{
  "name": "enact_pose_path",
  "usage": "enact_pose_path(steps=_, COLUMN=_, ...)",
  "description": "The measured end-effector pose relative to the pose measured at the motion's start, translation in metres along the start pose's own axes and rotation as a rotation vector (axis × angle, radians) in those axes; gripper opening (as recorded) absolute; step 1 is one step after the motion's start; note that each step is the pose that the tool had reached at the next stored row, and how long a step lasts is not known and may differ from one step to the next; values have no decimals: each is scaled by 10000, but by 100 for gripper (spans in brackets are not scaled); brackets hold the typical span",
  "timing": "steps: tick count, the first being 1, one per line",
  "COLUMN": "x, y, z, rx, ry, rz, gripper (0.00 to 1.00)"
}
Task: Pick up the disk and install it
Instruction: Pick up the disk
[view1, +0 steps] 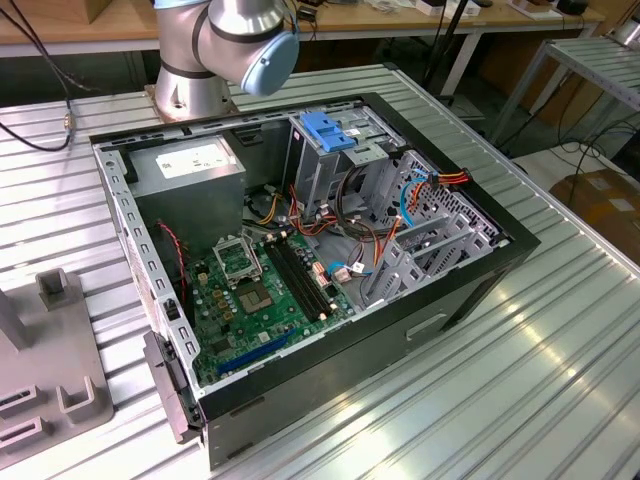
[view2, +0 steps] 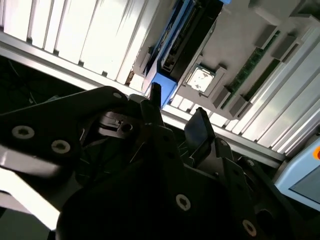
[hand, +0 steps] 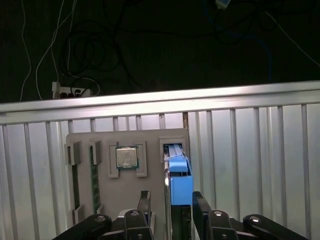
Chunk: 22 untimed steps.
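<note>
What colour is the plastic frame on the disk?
Light blue; it shows best in the first wrist view, on the disk standing in the grey holder.

Case (view1: 420, 320) and holder (view1: 80, 340) on slatted table (view1: 520, 360)

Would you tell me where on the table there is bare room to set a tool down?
Bare ribbed table lies at the exterior view's right of the computer case. Crowded: the case's inside, with cables and motherboard; the grey fixture.
</note>
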<state>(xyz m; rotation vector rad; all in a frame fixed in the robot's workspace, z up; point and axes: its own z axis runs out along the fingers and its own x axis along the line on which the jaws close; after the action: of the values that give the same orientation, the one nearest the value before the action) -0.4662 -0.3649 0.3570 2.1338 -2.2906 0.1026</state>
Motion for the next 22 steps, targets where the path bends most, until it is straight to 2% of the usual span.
enact_pose_path(steps=2, x=-1, y=5, z=40, rx=-1, ry=1, rz=-2, gripper=47)
enact_pose_path(steps=3, x=-5, y=7, z=73, rx=-2, ry=1, rz=0, gripper=54)
enact_pose_path(steps=6, x=-11, y=9, z=149, rx=-1, ry=1, rz=0, gripper=54)
enact_pose_path(steps=7, x=-20, y=11, z=196, rx=-1, ry=1, rz=0, gripper=54)
enact_pose_path(steps=9, x=-25, y=12, z=231, rx=-3, ry=2, rz=-1, gripper=54)
enact_pose_path(steps=22, x=-45, y=16, z=264, rx=-2, ry=1, rz=0, gripper=54)
